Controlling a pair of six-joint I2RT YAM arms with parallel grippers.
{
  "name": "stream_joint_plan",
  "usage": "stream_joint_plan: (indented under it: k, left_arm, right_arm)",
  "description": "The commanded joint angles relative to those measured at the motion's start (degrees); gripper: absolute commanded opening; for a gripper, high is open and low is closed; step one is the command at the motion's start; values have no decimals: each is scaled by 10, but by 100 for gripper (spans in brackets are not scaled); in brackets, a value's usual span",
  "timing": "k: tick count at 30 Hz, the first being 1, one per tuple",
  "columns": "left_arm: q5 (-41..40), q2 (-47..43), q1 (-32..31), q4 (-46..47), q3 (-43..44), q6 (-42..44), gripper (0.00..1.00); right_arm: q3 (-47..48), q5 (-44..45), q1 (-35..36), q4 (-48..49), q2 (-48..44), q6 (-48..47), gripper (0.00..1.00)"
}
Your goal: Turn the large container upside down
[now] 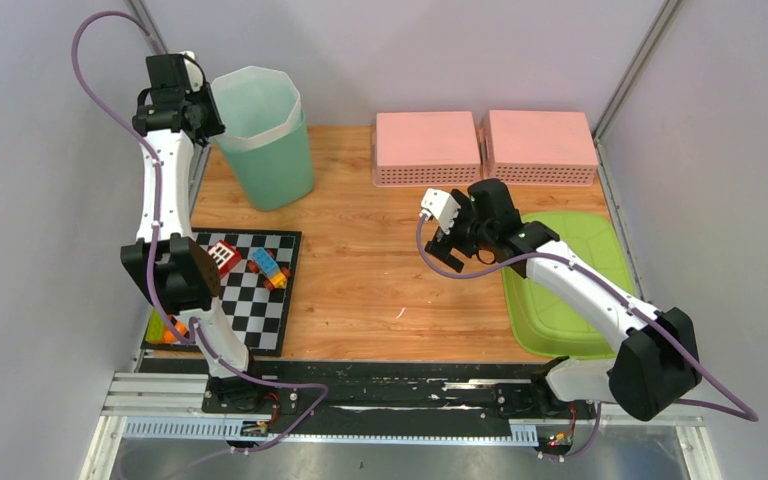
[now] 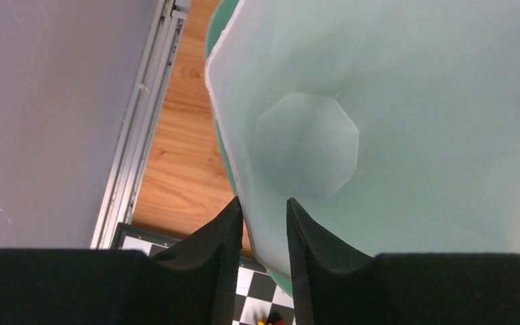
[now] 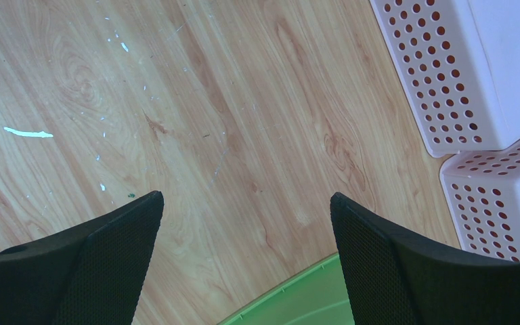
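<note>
Upright green container [image 1: 268,150], far-left corner

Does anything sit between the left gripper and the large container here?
Nothing visible does. The left gripper is at the large container, straddling its rim with one finger outside the near wall and one inside. The container stands open end up, not yet turned.

Container [image 2: 413,101] cropped top, right; orange bits [image 1: 168,335] half hidden behind left arm [image 1: 157,180]; tray [image 1: 560,320] partly under right arm [image 1: 585,283].
</note>
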Motion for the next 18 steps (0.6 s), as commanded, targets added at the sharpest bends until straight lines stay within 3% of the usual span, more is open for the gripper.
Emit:
stream_joint_plan:
  k: [1,13,18]
  left_arm:
    - [-4,13,3,31,24,9,32]
    - [-30,33,3,40,37,29,33]
    - [-15,38,4,37,34,30,27]
  right_arm:
    - [-11,-13,8,-3,-9,0,95]
    - [-13,-18,7,-3,-6,0,95]
    - [-14,-18,7,-2,-6,0,95]
